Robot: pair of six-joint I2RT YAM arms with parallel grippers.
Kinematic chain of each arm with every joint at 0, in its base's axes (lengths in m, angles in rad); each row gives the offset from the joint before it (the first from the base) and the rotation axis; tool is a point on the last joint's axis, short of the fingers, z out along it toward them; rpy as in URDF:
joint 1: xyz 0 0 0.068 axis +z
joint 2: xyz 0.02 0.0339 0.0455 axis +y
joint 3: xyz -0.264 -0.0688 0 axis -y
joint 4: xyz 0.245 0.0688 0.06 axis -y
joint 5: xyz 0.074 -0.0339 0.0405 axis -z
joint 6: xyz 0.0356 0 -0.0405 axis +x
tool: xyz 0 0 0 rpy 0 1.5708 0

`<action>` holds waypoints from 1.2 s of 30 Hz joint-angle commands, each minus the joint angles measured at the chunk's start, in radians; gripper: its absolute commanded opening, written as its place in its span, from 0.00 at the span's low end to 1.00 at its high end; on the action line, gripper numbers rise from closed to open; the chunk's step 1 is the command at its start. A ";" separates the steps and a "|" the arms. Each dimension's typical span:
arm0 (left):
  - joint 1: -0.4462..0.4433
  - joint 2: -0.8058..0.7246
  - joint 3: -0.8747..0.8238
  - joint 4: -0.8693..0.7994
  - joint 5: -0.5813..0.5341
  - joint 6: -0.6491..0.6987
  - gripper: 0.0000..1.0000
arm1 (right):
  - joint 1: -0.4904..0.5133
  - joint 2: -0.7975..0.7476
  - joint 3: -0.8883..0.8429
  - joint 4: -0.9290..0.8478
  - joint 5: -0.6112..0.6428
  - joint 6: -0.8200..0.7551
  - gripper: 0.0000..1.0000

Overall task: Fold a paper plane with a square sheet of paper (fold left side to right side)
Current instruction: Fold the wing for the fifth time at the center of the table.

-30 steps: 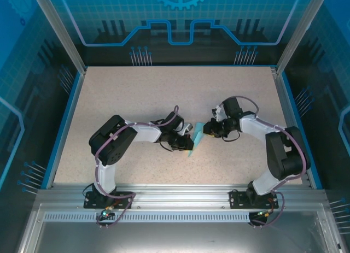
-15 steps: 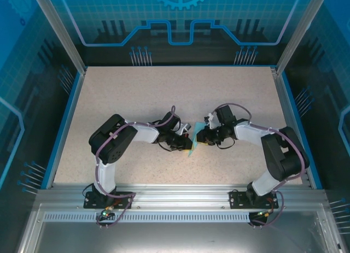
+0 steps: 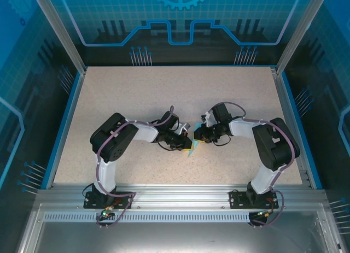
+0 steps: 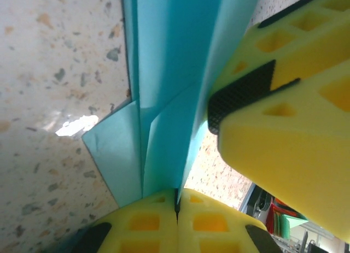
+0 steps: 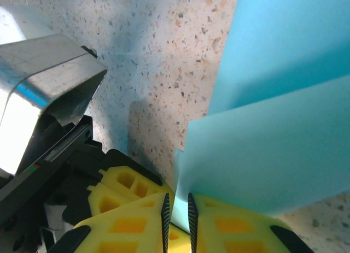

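Blue paper is roughly at the middle of the table, slightly closer to the table's near edge than its far edge. From the top camera a small cyan sliver is visible. Both wrists sit over the rest, so the overall shape can't be read there.

Left gripper, reaching in from the table's left half, is clenched on the paper. In its wrist view both yellow fingers are pressed together with no gap, and the paper layers run straight into the seam. Several creased layers fan out beyond the fingers, standing up off the table rather than lying flat. They overlap, so I can't count them reliably. The far end of the paper is cut off by the frame.

Right gripper, in from the table's right half, is partly open at the paper, not pinching it. There's a gap between its dark pads, and a paper edge goes into it. Two overlapping panels show in its wrist view, both cut off at the top and right. From the left wrist camera, one of its fingers lies against the paper's outer layer, black pad touching.

The two gripper tips sit just beside each other near the table's centre. A silver housing is just above the table surface in the right wrist view. It's blurred, and I can't tell which part it is. The paper's lower corner looks close to the table, but I can't confirm contact.
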 commanded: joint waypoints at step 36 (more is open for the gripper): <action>0.020 -0.194 -0.111 -0.146 -0.129 0.062 0.22 | -0.004 0.171 0.085 -0.119 0.102 -0.021 0.19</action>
